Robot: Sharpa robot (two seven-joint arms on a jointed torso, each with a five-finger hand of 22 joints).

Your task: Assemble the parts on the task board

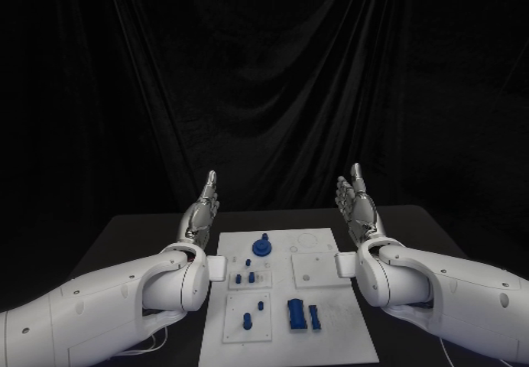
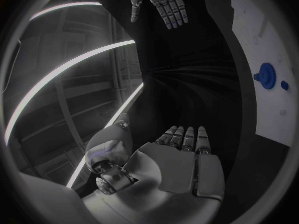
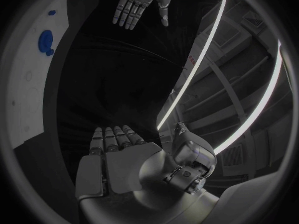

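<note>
Task board (image 1: 342, 336): white plate lying mid-table, between both arms.
Near parts (image 1: 299, 314): two blue blocks lying flat, side by side.
Far part (image 1: 262, 246): round blue piece near far edge.
Left hand (image 1: 201, 212): raised, fingers straight and together, holding nothing.
Right hand (image 1: 357, 205): same pose, mirrored.
Table (image 1: 132, 233): black, bare strips flanking board.

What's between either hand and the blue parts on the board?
Nothing visible. The left hand and right hand are raised, fingers straight, flanking the task board. The blue parts lie uncovered, open space between.
</note>
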